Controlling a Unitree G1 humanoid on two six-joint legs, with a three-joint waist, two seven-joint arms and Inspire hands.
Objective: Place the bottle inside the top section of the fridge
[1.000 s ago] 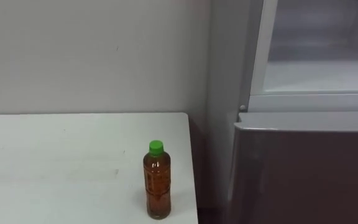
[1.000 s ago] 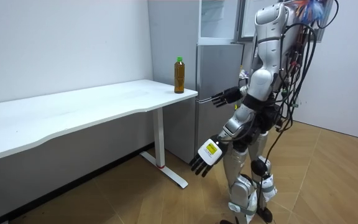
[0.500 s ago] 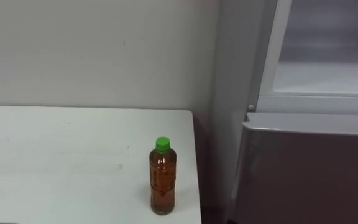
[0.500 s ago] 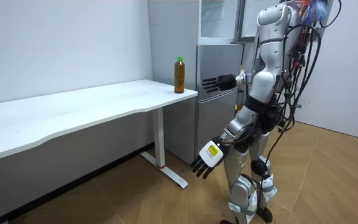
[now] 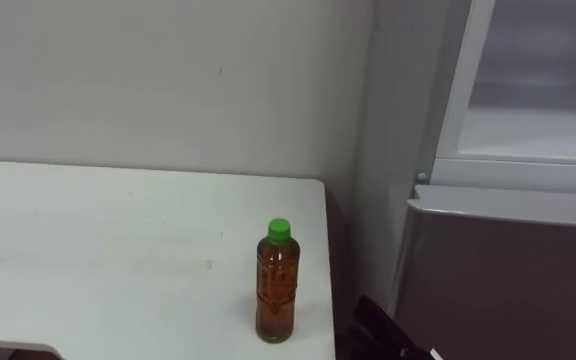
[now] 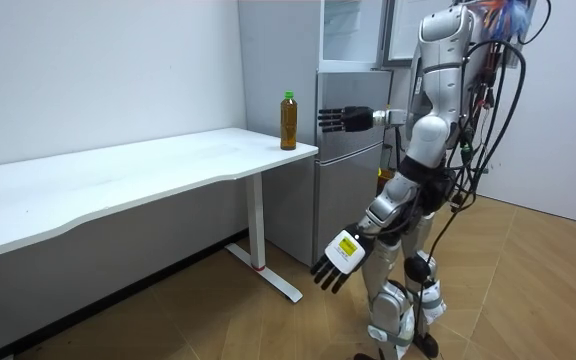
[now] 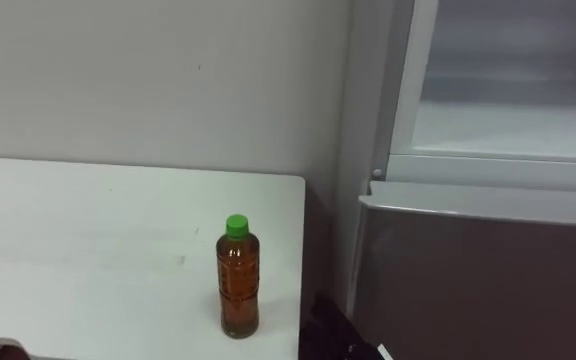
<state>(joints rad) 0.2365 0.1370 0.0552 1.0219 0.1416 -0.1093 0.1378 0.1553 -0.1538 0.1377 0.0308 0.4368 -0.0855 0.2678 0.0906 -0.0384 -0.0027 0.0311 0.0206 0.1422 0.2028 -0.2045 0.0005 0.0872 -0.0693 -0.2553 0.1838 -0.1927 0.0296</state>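
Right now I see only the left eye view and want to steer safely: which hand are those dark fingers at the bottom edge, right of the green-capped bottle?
Observer: The right hand, held out with straight fingers at about the green-capped bottle's height.
Operator: Touching it?
Observer: No, the room view shows a gap between them.
Operator: And the other hand?
Observer: The left hand hangs open, low beside the robot's thigh, holding nothing.

Looks like a bare test room: grey fridge [image 6: 353, 130], long white desk [image 6: 118, 185] beside it, wood floor [image 6: 528, 290] before it.
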